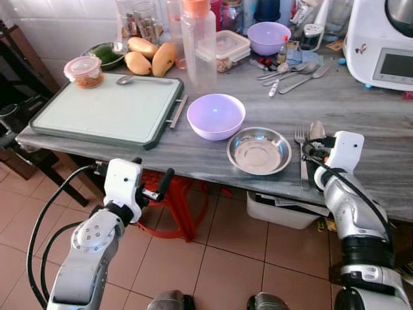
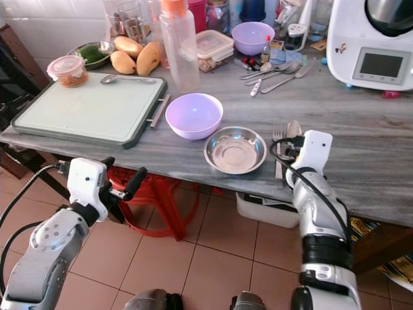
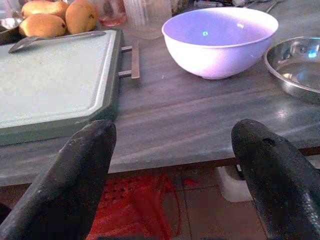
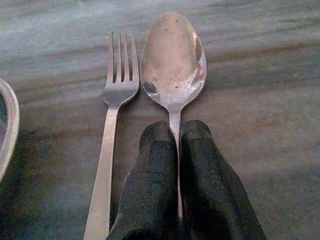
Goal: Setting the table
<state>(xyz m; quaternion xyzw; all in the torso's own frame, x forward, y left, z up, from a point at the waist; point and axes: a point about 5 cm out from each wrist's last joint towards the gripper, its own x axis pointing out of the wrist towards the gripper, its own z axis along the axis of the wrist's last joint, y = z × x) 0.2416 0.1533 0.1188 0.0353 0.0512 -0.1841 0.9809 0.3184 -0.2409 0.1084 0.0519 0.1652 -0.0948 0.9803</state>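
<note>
Right pincer (image 4: 178, 150) pinches the spoon (image 4: 173, 60) handle, laying it beside the fork (image 4: 112, 120) to complete the setting; left pincer (image 3: 175, 170) wide, idle.

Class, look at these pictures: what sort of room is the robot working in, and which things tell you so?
Most likely a home kitchen. A chopping board and mangoes sit on the worktop, a kitchen machine stands at the back, and the right gripper grips a spoon.

Spoon (image 4: 173, 62) handle hidden between right gripper (image 4: 178, 137) fingers; fork (image 4: 111, 130) handle cropped.
</note>
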